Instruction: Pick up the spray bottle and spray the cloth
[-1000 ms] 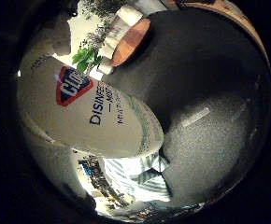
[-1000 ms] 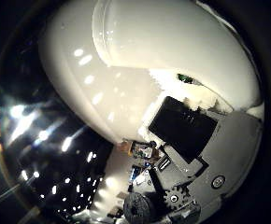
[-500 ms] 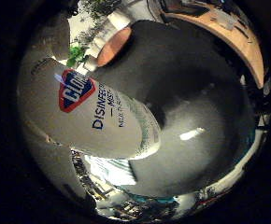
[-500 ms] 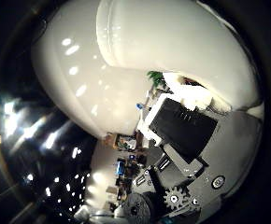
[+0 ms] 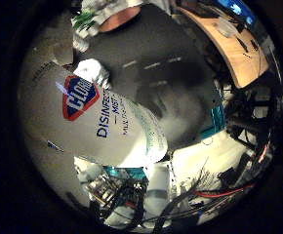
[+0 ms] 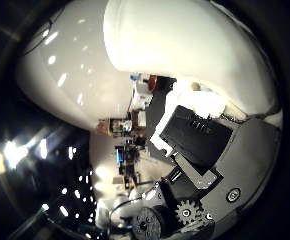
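White plastic fills both palm views: your spray bottle (image 5: 102, 126) sits right against the palm, its labelled body lying slantwise across the little finger side view and its pale curved wall crowding the thumb side view. The hand (image 6: 205, 165) has a white finger wrapped over the bottle's rounded surface in the thumb side view, with black and geared parts just beside it, so you can take the hand as clenched round the bottle (the fingertips themselves are hidden). Past the bottle you see a dark grey bench (image 5: 171, 73) well apart from it, and a wooden desk (image 5: 229, 44) at the edge beyond. You cannot pick out the cloth with any certainty in either view.
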Robot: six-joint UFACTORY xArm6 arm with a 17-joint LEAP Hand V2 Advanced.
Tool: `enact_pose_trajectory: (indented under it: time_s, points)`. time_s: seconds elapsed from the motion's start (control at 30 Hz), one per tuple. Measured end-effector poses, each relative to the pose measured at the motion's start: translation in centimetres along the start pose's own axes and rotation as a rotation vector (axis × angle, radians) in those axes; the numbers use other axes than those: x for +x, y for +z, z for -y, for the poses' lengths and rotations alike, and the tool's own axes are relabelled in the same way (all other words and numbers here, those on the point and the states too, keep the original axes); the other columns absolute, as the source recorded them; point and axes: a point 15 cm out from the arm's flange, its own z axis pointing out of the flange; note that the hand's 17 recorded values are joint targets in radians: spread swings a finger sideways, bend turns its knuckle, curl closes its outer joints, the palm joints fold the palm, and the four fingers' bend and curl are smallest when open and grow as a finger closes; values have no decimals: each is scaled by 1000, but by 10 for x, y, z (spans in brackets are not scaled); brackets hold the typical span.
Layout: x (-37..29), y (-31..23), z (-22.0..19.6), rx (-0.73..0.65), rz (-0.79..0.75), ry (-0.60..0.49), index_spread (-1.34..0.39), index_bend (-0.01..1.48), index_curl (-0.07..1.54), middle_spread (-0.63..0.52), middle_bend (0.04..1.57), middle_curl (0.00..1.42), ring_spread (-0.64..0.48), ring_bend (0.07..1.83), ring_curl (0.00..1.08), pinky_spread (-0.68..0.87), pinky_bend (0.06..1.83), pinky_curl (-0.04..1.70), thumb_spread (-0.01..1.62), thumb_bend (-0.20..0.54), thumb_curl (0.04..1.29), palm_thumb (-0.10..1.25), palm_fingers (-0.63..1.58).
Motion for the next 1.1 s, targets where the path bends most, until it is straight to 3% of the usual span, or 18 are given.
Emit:
enact_pose_trajectory:
  time_s: [0.17, 0.47, 0.7, 1.1]
  points:
    - [-73, 10, -1, -9, 56, -83, -289, 1130, 695, -187, 1326, 720, -217, 1443, 599, -323, 1313, 619, 582, -18, 1023, 980, 1205]
    - [-151, -1, 11, -20, 50, -116, -289, 1129, 691, -187, 1326, 721, -217, 1444, 598, -324, 1310, 625, 576, -19, 1033, 979, 1204]
    - [-114, 35, 49, -33, -105, -58, -290, 1123, 694, -187, 1323, 722, -216, 1445, 597, -325, 1309, 628, 566, -17, 1033, 984, 1204]
    - [-27, 154, 51, -224, -162, 88, -291, 1119, 699, -187, 1318, 726, -216, 1444, 597, -325, 1306, 631, 558, -20, 1017, 982, 1206]
